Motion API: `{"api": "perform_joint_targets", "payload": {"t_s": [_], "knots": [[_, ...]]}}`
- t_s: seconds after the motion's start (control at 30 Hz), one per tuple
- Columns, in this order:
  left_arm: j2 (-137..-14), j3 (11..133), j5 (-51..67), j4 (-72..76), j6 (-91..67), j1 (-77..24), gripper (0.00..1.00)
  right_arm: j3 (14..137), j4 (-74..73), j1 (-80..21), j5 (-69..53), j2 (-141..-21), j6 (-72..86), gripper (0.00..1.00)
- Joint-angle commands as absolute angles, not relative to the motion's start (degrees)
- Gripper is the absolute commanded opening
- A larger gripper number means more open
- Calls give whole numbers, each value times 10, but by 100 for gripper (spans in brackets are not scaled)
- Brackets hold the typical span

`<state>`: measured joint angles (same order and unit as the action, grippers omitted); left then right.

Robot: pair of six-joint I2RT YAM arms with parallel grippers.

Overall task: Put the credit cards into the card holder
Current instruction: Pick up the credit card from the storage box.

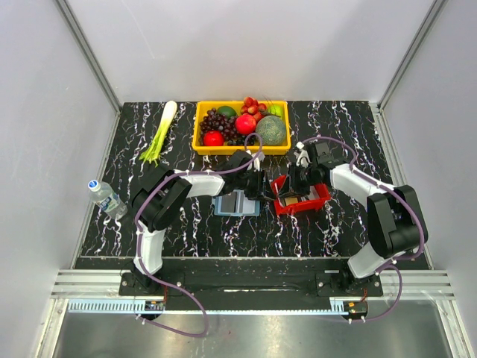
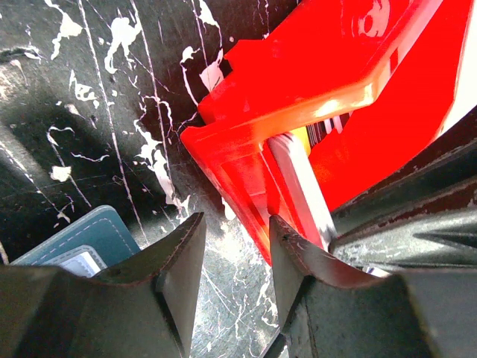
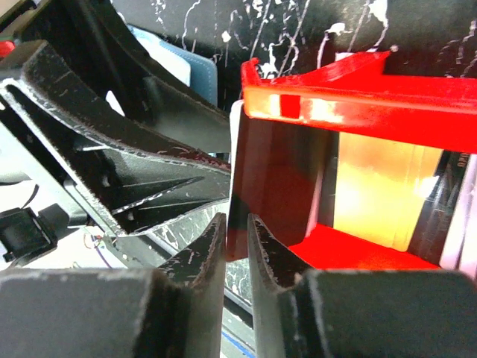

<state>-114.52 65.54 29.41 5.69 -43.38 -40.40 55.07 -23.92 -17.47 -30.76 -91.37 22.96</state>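
progress looks early: credit cards (image 1: pixel 291 200) lie in the red tray (image 1: pixel 326 195) right of centre, card holder (image 1: pixel 237 203) beside it at centre, left gripper (image 2: pixel 237 224) parted astride the tray corner, right gripper (image 3: pixel 237 221) nearly pinched on a thin dark edge, and you cannot tell whether that is card or wall.

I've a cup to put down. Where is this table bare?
Bare table lies in the near strip between the arm bases, in front of the card holder and red tray; also right of the yellow basket, and between leek and water bottle. The middle is crowded: left gripper and right gripper, nearly closed at a dark edge, meet at the tray.
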Motion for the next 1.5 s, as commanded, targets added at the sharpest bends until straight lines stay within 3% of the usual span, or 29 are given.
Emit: {"api": "perform_joint_targets", "payload": {"t_s": [0.0,0.27,0.3,0.43,0.57,0.97,1.17,1.47], "knots": [[-1150,672,294,81,-432,-408,43,545,-211,-175,-359,-911,239,25],[-1150,673,294,82,-433,-408,43,542,-213,-175,-339,-918,238,20],[-1151,672,295,82,-433,-408,43,541,-216,-176,-323,-909,240,22],[-1147,668,292,83,-433,-407,43,544,-230,-175,-222,-847,250,45],[-1148,667,294,86,-435,-408,43,564,-264,-173,-163,-862,231,49],[-1150,667,299,91,-437,-408,43,575,-253,-174,-214,-943,209,58],[-1150,669,299,89,-436,-408,43,564,-246,-174,-218,-965,205,54],[-1151,669,301,88,-436,-408,43,555,-226,-174,-250,-961,210,35]]}}
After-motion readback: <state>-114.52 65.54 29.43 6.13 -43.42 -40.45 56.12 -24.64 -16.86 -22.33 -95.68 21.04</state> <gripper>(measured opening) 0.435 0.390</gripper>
